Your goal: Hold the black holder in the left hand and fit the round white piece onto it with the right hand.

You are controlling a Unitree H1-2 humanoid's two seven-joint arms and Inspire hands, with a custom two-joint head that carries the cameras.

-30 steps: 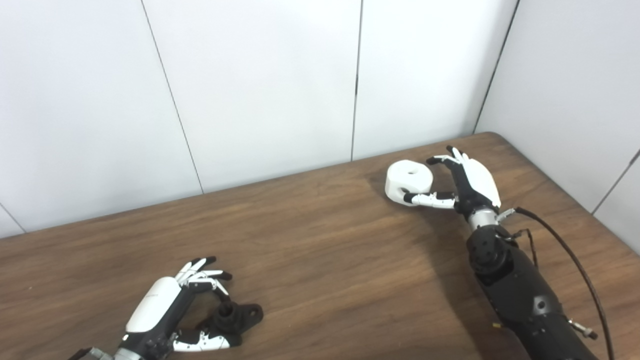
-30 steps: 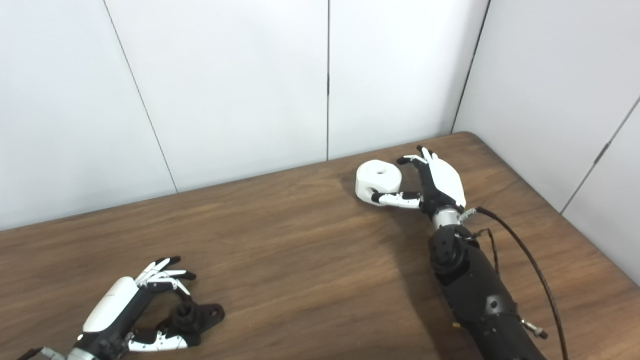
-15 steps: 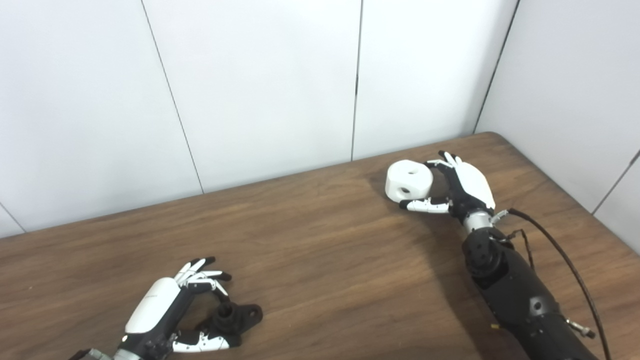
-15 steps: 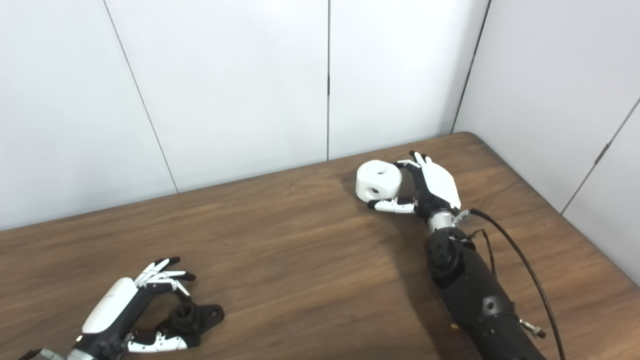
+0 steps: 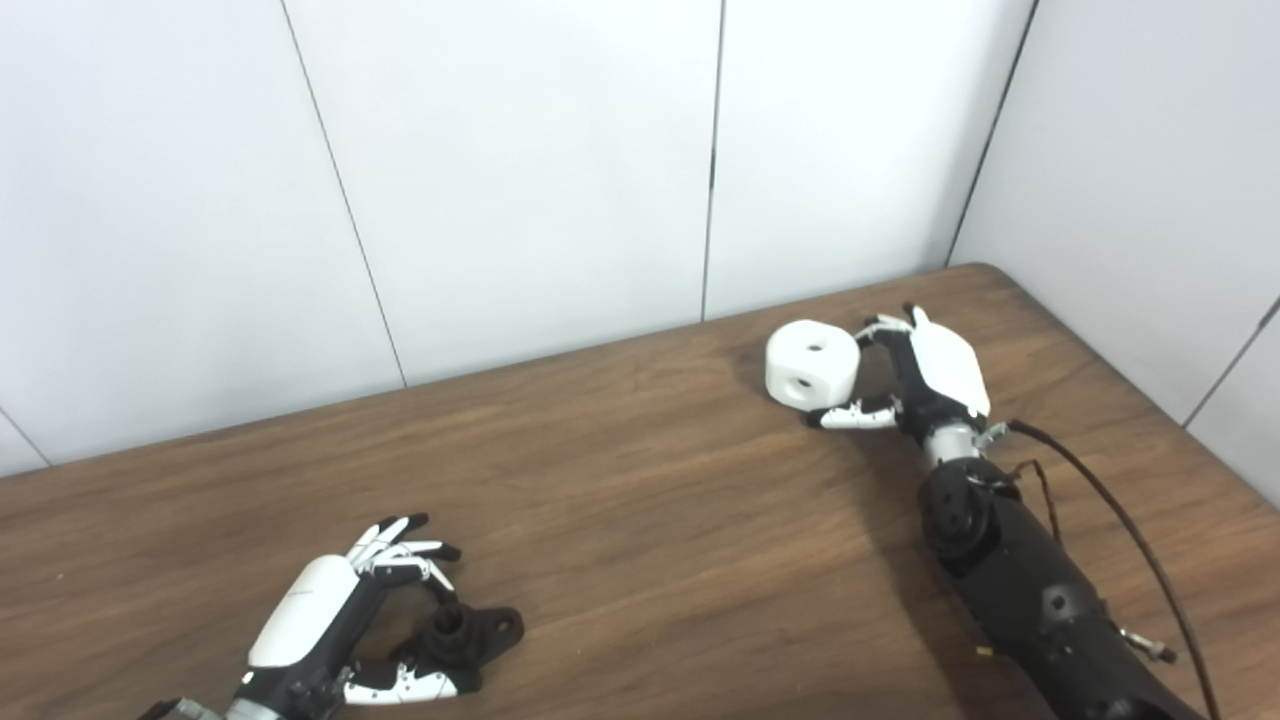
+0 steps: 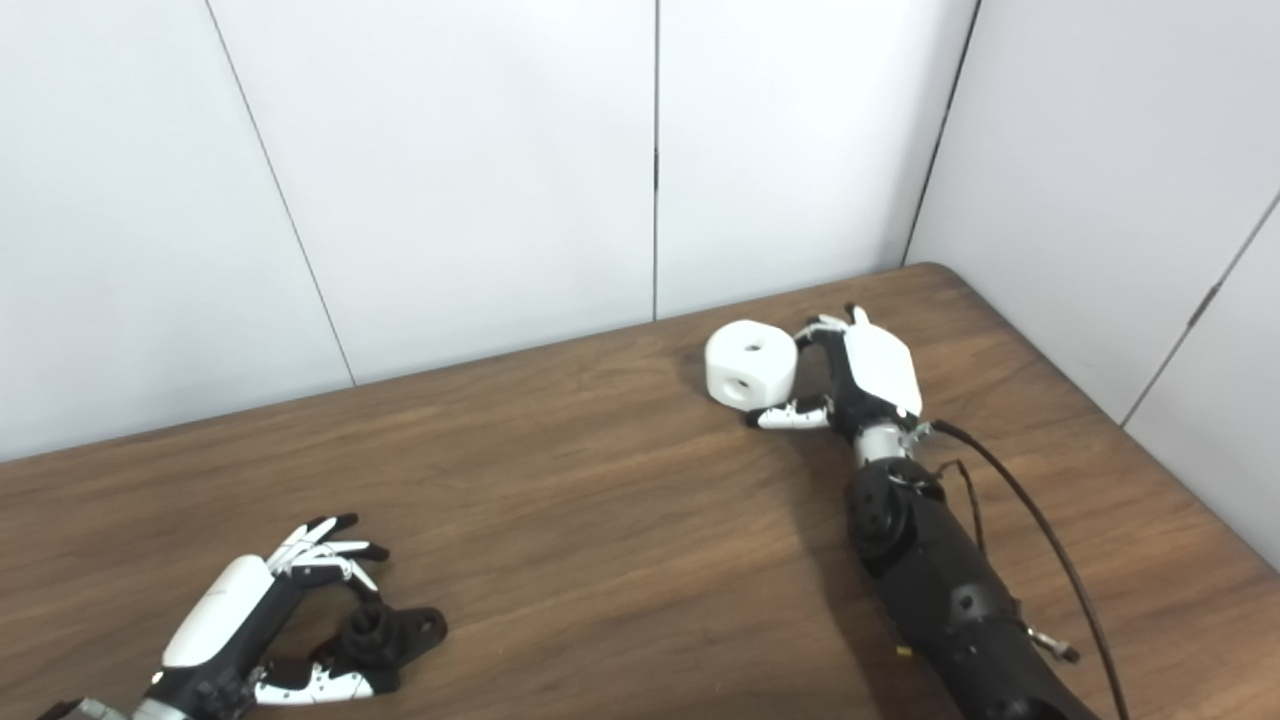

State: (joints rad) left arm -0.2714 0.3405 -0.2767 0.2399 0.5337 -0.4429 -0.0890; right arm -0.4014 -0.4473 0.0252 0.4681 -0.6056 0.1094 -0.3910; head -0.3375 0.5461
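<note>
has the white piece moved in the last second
Yes. The white piece has tipped and shifted slightly left, away from the table's right corner, with the right hand around it.

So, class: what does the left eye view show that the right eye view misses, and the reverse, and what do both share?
Only the left eye view: an extra wall seam at the far left edge. Only the right eye view: a wider stretch of the side wall. Both: the left hand cupped around the black holder on the table, grip unclear, and the right hand pinching the tilted round white piece near the far corner.
</note>
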